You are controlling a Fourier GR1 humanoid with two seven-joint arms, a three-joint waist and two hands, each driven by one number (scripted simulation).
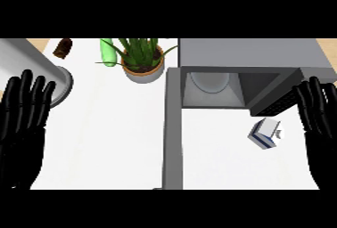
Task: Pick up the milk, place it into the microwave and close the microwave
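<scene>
My right hand (318, 111) fingers straight, released; milk (266, 133) lies just inside them, tipped, may skid. Left hand (25, 116) released too. Microwave (217, 84) door (172, 129) open.

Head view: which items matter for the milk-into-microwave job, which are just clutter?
Job:
milk, on the counter right of the open door
microwave, door swung open
left robot hand and right robot hand, both open at the edges

Lying about:
potted plant
green bottle
brown object
</scene>
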